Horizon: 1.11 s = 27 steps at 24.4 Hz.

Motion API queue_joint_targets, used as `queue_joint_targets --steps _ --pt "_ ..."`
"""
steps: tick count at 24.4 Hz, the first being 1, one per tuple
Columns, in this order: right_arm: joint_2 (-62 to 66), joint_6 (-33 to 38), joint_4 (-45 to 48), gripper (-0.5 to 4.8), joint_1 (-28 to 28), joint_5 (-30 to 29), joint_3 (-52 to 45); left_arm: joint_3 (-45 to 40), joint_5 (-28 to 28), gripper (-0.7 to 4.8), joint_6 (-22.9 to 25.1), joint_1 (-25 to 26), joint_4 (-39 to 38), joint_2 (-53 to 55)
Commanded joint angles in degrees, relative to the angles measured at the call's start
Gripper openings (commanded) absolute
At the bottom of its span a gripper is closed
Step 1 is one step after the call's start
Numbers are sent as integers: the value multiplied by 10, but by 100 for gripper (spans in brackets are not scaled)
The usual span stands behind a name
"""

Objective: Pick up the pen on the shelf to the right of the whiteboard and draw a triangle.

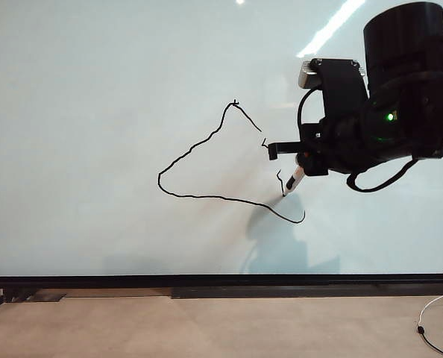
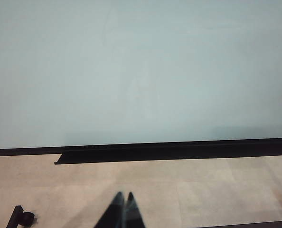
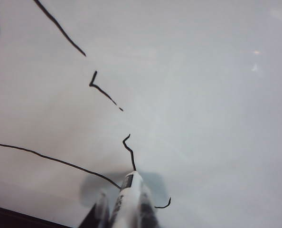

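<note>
The whiteboard (image 1: 95,149) fills most of the exterior view. On it is a wobbly black triangle (image 1: 188,160) whose right side is broken into short strokes. My right gripper (image 1: 302,165) is shut on the pen (image 1: 294,179), a slim whitish marker whose black tip touches the board at the lower end of a short stroke. In the right wrist view the pen (image 3: 129,197) sticks out between the fingers (image 3: 148,213) of the right gripper (image 3: 124,209), tip on the line. My left gripper (image 2: 124,199) is shut with nothing in it, low over the tabletop before the whiteboard (image 2: 141,71).
The board's black bottom frame (image 1: 221,281) runs along the beige tabletop (image 1: 206,328). A dark shelf strip (image 2: 131,156) lies under the frame. A small black part (image 2: 21,218) sits on the tabletop, and a thin cable (image 1: 430,328) loops at the right.
</note>
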Motion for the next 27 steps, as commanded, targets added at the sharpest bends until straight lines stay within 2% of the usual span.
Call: queue_joint_targets --steps 1,14,23,25,27 --pt "10 4 26 -7 -2 9 1 2 0 -5 0 0 5 0" --pt "38 4 37 -7 -21 10 1 2 0 -5 0 0 5 0" --pt "28 -4 53 -7 -12 9 -6 2 0 -5 0 0 5 0" --pt "-5 -46 50 -7 15 50 -23 2 0 -5 0 0 5 0" --pt "-57 -63 25 -7 29 66 -46 2 0 -5 0 0 5 0"
